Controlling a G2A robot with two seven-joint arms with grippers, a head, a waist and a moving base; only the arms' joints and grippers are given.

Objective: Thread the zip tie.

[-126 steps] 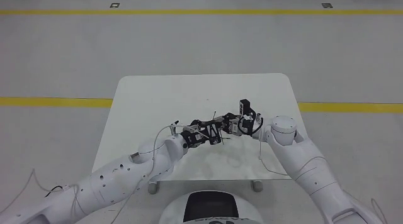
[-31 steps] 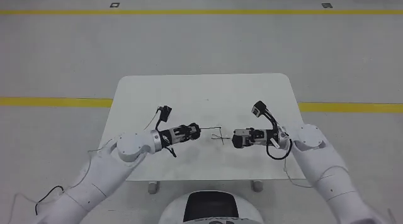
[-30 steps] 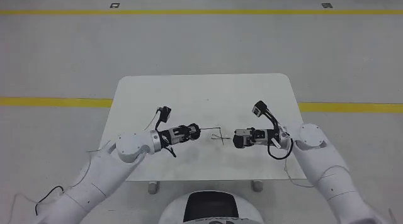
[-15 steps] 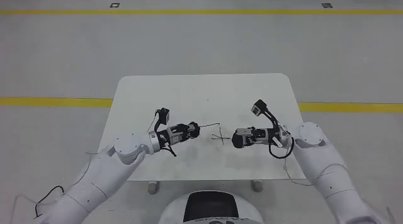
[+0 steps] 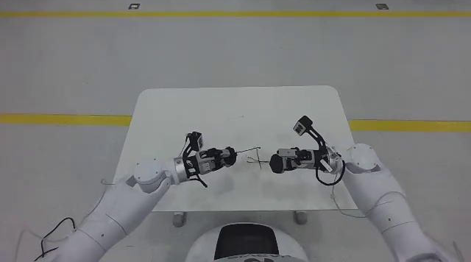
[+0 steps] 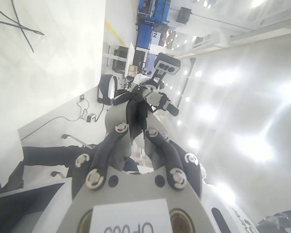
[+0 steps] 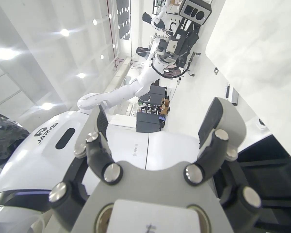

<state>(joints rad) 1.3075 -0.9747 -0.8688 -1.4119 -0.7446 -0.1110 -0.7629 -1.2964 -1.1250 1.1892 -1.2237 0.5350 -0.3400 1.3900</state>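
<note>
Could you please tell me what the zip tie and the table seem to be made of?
Zip tie: likely flexible black plastic, given its thin, dark, curving strands. Table: smooth white top, perhaps laminate; its even surface leaves that open.

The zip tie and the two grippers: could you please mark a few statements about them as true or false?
1. The right gripper is open and holds nothing. True.
2. The left gripper holds the zip tie. False: the zip tie lies on the table, apart from both grippers.
3. The left gripper is shut. True.
4. The zip tie lies at the table's far edge. False: it lies between the two grippers, toward the near side.
</note>
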